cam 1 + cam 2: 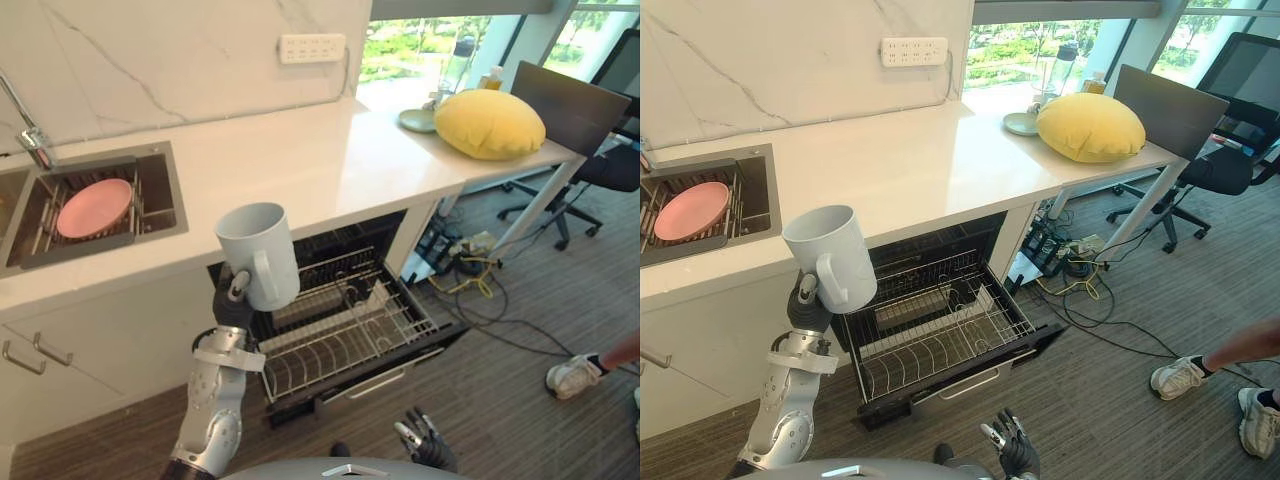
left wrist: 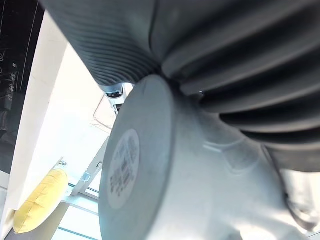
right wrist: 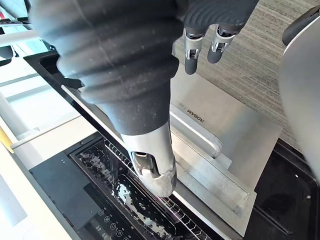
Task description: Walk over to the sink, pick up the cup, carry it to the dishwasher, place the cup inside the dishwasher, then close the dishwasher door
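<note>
A pale grey-blue cup (image 1: pixel 257 250) is held upright, its handle facing me, in front of the counter edge and above the left end of the open dishwasher. My left hand (image 1: pixel 232 297) is below and behind the cup, shut on it near the handle. In the left wrist view the cup's base (image 2: pixel 145 170) lies against the dark ribbed cover. The dishwasher's wire rack (image 1: pixel 340 330) is pulled out under the counter, with its front panel (image 1: pixel 372 384) low near the floor. My right hand (image 1: pixel 425 440) hangs low in front of the dishwasher, fingers (image 3: pixel 192 50) relaxed and holding nothing.
The sink (image 1: pixel 168 175), at the left of the white counter, holds a pink plate (image 1: pixel 93 207). A yellow cushion (image 1: pixel 490 122) and a small dish (image 1: pixel 416 120) lie at the counter's right end. Cables (image 1: pixel 470 272), an office chair (image 1: pixel 600 170) and a person's shoe (image 1: pixel 575 376) are on the floor to the right.
</note>
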{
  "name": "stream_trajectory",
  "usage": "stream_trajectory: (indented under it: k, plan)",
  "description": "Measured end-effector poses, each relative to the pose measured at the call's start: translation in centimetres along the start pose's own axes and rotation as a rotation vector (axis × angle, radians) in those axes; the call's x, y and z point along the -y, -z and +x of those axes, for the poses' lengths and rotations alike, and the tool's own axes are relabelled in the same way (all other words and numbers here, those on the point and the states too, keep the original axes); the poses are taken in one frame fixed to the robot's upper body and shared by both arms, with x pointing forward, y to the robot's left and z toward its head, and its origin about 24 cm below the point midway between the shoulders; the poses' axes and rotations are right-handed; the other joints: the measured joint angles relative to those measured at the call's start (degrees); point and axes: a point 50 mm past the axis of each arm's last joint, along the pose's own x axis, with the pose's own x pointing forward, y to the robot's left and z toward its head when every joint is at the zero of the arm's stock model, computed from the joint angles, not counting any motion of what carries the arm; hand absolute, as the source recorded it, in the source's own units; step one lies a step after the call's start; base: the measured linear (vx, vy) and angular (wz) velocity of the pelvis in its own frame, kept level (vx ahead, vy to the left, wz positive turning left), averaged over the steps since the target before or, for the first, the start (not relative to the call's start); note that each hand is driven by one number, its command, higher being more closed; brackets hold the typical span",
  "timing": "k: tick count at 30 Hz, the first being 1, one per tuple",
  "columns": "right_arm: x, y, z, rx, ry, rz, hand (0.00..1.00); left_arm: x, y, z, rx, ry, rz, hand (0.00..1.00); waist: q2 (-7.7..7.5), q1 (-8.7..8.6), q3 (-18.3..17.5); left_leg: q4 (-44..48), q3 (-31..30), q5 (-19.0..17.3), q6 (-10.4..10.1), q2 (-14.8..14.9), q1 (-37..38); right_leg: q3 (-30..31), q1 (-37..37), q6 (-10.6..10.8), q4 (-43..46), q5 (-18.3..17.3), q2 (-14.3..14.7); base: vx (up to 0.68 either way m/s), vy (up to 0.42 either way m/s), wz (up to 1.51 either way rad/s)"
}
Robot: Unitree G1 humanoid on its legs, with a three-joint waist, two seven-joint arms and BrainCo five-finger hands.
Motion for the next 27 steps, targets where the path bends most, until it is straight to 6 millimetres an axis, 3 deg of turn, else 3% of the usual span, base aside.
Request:
stream_trajectory:
  k: [4, 7, 10, 11, 12, 15, 18, 19, 20, 21, 23, 25, 27]
  plan:
    - [-0.5, 0.4, 0.1, -0.007, -0.009, 0.017, 0.0, -0.7, -0.4, 0.1, 0.016, -0.055, 0.01, 1.0, 0.31, 0.13, 0.2, 0.2, 0.0, -0.3, -0.1, 0.4, -0.1, -0.9, 0.1, -0.1, 0.0, -0.4, 0.0, -0.01, -0.012, 0.02]
    - [-0.3, 0.7, -0.2, -0.019, -0.001, 0.023, 0.0, -1.4, -0.6, 0.0, 0.019, -0.118, 0.015, 1.0, 0.94, 0.91, 0.2, 2.6, -0.8, -1.5, -0.4, 1.6, -1.6, -6.6, 0.3, -0.1, 0.1, -0.8, -0.7, 0.03, -0.04, 0.17]
    - [0.9, 0.9, -0.6, -0.023, 0.052, 0.058, 0.0, -2.4, -0.5, -0.5, -0.014, -0.184, 0.026, 1.0, -0.41, 0.9, 0.8, 11.6, -4.3, -1.7, -0.5, 2.2, -6.0, -9.9, 1.6, -0.7, 0.3, -1.4, -2.7, 0.08, -0.033, 0.39]
    - [1.8, 0.8, -0.9, -0.024, 0.084, 0.066, 0.0, -2.6, -0.4, -0.9, -0.026, -0.217, 0.021, 1.0, -1.56, 1.92, 1.3, 17.8, -6.5, -2.5, 0.7, 2.5, -9.6, -9.9, 2.2, -0.5, 0.9, -2.0, -4.1, 0.07, 0.003, 0.14]
    - [2.6, 0.4, -1.0, -0.016, 0.106, 0.071, 0.0, -2.7, -0.1, -1.5, -0.044, -0.237, 0.007, 1.0, -1.59, 2.16, 1.3, 17.8, -9.6, -4.0, 0.2, 2.8, -10.9, -10.0, 2.1, 0.1, 2.9, -3.2, -5.9, 0.08, 0.039, 0.19]
    - [4.7, -1.4, -1.5, 0.035, 0.154, 0.056, 0.0, -2.1, 0.4, -1.9, -0.065, -0.214, -0.016, 1.0, -1.12, 1.39, 1.4, 18.1, -22.1, -3.3, -2.4, 4.6, -15.8, -10.3, -1.1, 4.1, 12.1, -8.1, -10.1, 0.08, 0.178, 0.23]
    - [5.7, -3.0, -1.6, 0.119, 0.191, 0.084, 0.0, -1.5, 0.5, -1.7, -0.056, -0.15, -0.036, 1.0, -0.83, 1.35, 1.6, 15.8, -25.7, -1.1, -6.2, 5.5, -17.1, -7.7, -4.1, 7.8, 17.7, -10.5, -13.1, 0.09, 0.323, -0.25]
    - [6.1, -3.4, -1.8, 0.16, 0.211, 0.097, 0.0, -1.0, 0.6, -1.5, -0.055, -0.109, -0.046, 1.0, -0.38, 1.21, 1.6, 14.7, -24.7, -0.3, -5.8, 4.9, -16.8, -6.3, -5.2, 8.8, 18.7, -10.9, -14.4, 0.12, 0.487, -0.52]
    - [6.2, -3.8, -1.7, 0.178, 0.216, 0.099, 0.0, -0.7, 0.6, -1.2, -0.055, -0.088, -0.048, 1.0, -0.3, 1.31, 1.6, 14.4, -23.9, -1.0, -6.5, 4.5, -16.8, -6.1, -6.1, 8.5, 19.7, -11.0, -15.4, 0.13, 0.614, -0.76]
    - [5.5, -3.1, -1.4, 0.168, 0.214, 0.13, 0.0, -1.0, 0.6, -1.1, -0.069, -0.074, -0.03, 1.0, -1.07, 1.9, 1.9, 14.6, -19.5, -2.0, -3.5, 2.5, -16.4, -6.8, -7.7, 3.4, 22.8, -11.5, -19.2, 0.14, 0.548, -0.79]
    - [3.9, -1.6, -0.9, 0.121, 0.163, 0.129, 0.0, -1.9, 0.0, -0.9, -0.051, -0.087, -0.001, 1.0, -1.97, 0.79, 1.9, 12.8, -17.4, -1.3, -2.0, 1.5, -15.3, -8.6, -9.1, 4.2, 30.5, -14.0, -19.2, 0.16, 0.402, -0.57]
    - [2.7, -0.3, -0.7, 0.057, 0.119, 0.089, 0.0, -2.1, -0.8, -0.7, -0.02, -0.073, 0.017, 1.0, -2.5, 0.92, 1.7, 8.5, -13.7, -0.2, -0.2, 0.2, -13.1, -12.2, -9.3, 4.1, 36.1, -15.4, -16.4, 0.19, 0.249, -0.61]
    - [2.3, -0.8, -0.1, 0.058, 0.101, 0.052, 0.0, -2.0, -0.8, -0.6, -0.015, -0.065, 0.021, 1.0, -3.11, 0.83, 1.4, 7.2, -11.4, 0.3, 0.7, -0.6, -12.6, -13.5, -8.7, 3.9, 34.0, -16.8, -13.0, 0.18, 0.133, -0.79]
